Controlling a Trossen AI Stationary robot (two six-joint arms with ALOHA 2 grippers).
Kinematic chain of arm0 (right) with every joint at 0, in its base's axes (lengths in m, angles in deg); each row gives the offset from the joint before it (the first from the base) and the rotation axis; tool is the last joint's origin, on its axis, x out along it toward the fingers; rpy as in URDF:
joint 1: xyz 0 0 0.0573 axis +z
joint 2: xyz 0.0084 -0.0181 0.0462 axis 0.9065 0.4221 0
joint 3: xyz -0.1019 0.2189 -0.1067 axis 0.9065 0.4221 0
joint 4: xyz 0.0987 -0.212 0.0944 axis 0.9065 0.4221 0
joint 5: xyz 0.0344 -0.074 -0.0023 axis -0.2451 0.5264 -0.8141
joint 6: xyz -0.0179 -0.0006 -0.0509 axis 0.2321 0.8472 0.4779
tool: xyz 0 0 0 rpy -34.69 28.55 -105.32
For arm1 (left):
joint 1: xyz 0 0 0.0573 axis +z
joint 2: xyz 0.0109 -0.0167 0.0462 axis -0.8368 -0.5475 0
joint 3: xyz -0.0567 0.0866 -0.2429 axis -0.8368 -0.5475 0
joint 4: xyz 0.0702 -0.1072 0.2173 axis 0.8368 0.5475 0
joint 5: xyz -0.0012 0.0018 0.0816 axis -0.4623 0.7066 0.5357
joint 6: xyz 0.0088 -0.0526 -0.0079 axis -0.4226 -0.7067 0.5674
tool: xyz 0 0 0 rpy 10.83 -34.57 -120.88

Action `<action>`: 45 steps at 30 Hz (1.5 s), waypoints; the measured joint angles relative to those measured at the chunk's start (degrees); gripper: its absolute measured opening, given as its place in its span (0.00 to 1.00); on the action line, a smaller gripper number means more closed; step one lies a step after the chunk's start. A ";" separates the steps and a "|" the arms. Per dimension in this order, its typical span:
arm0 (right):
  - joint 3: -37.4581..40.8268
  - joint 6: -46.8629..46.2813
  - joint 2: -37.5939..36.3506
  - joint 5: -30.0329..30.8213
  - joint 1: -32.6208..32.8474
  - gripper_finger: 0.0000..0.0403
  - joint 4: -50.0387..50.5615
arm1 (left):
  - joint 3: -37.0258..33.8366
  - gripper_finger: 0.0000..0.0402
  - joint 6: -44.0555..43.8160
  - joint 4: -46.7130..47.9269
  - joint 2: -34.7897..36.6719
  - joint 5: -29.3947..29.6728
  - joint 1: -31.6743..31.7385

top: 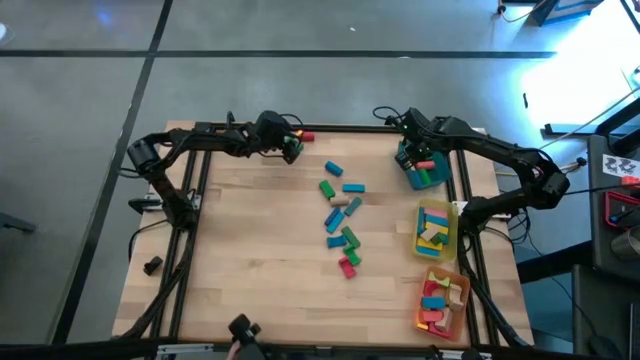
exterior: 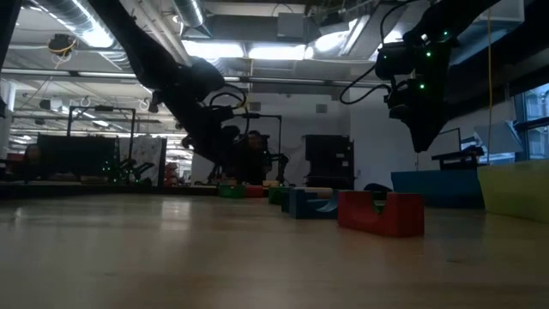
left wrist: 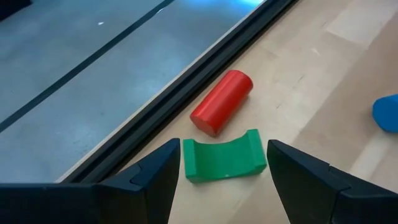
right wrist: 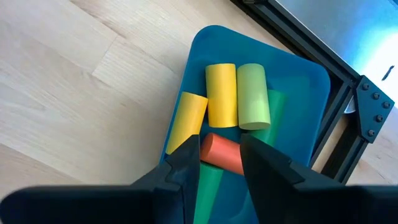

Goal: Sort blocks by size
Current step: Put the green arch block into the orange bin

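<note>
My left gripper [left wrist: 224, 155] [top: 291, 147] hangs open at the table's far edge, left of centre. A green arch block [left wrist: 224, 160] lies on the wood between its fingers, a narrow gap showing on each side. A red cylinder [left wrist: 222, 102] lies just beyond it, beside the edge rail. My right gripper [right wrist: 221, 155] [top: 420, 160] hovers over the teal tray [right wrist: 305, 87] at the far right, partly open and empty above a red-orange cylinder [right wrist: 217, 152]. In the tray lie two yellow cylinders [right wrist: 221, 94], a light green one [right wrist: 253, 96] and green pieces. My right gripper has the red-orange cylinder [right wrist: 214, 151] below its two fingers, which come steeply from above. Only the stretch between the fingers shows; one end is hidden behind a finger. The cylinder lies among the tray's blocks; whether it rests on them, I cannot tell.
Several loose blocks [top: 340, 215] lie scattered at the table's middle. A yellow tray [top: 418, 240] and an orange tray [top: 462, 300], both with blocks, stand along the right side. A dark lump [top: 152, 265] lies on the wood outside the left rail. A black rail [left wrist: 186, 81] borders the far edge.
</note>
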 joint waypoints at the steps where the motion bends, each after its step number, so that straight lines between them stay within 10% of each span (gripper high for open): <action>1: 0.00 0.00 0.00 0.00 0.00 0.29 0.00 | 0.00 0.56 0.00 0.00 0.00 0.00 0.18; 45: 0.00 8.01 0.00 -1.86 0.00 0.29 -0.76 | -0.04 0.56 -3.23 -3.43 -5.26 -0.08 2.45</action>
